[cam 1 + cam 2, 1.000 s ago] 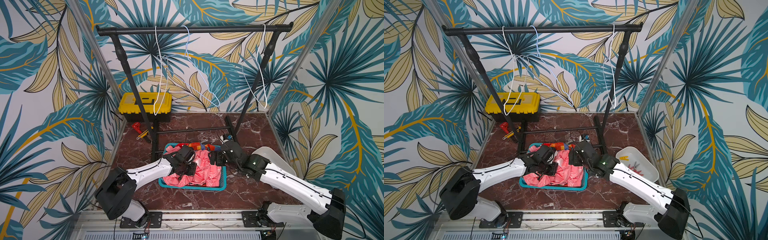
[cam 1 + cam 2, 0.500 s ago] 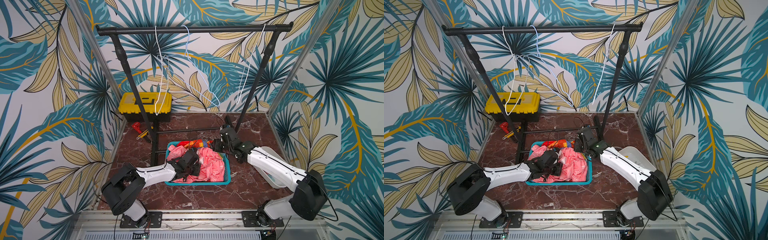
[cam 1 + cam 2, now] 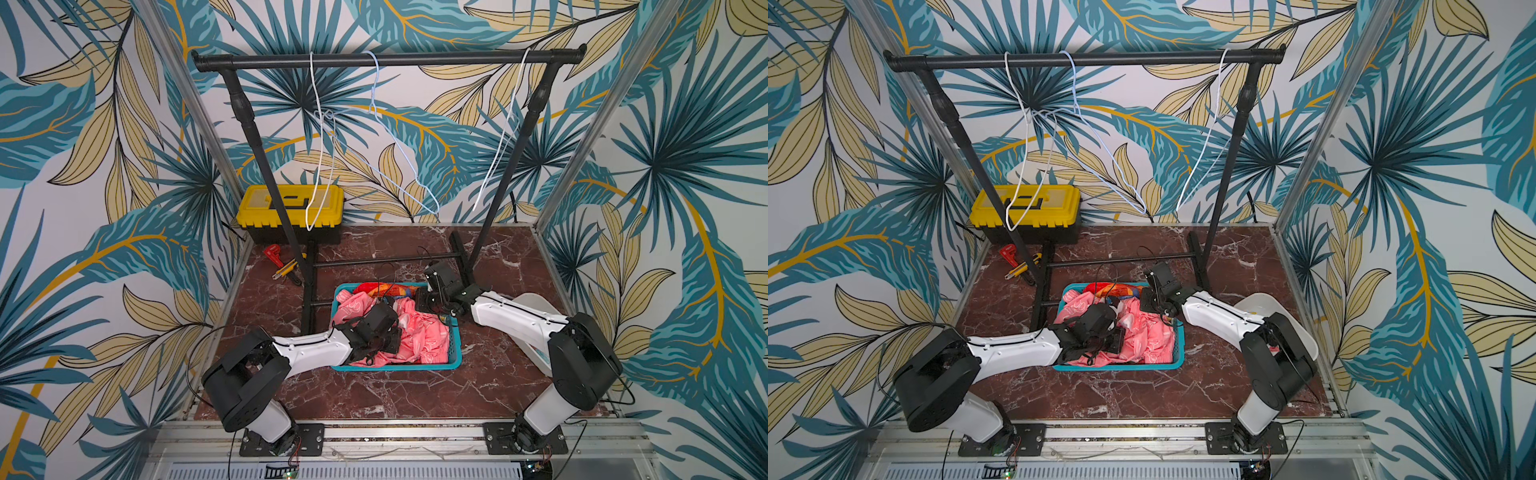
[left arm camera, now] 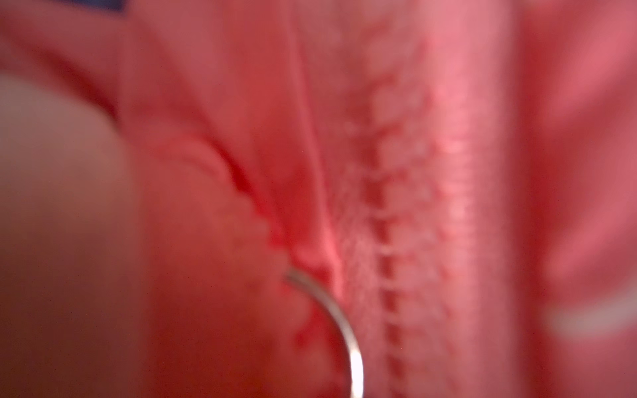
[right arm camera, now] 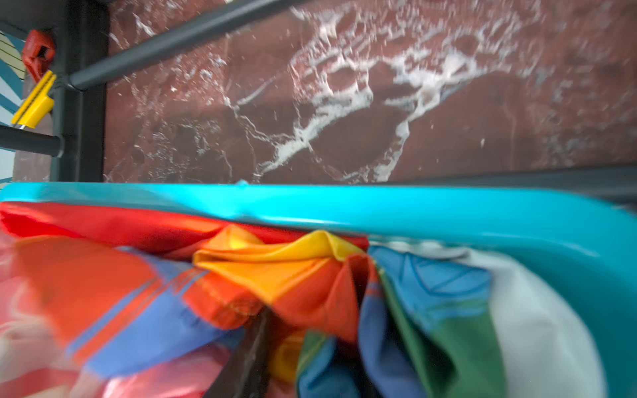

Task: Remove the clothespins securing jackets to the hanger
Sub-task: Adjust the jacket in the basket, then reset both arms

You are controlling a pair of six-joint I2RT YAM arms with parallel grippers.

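The right gripper (image 3: 428, 302) has swung to the basket's (image 3: 455, 347) far corner, narrowing over the rainbow jacket (image 5: 293, 275) (whether it grips, I cannot tell). The left gripper (image 3: 392, 343) stays closed in the pink jacket (image 3: 419, 336). Both are working at the jackets in the basket.

No text, label, brand, number or sign can be read in any of the views. White marks are printed on the pink jacket (image 3: 419, 336), seen in both top views, but they are too small and blurred to be told as lettering.
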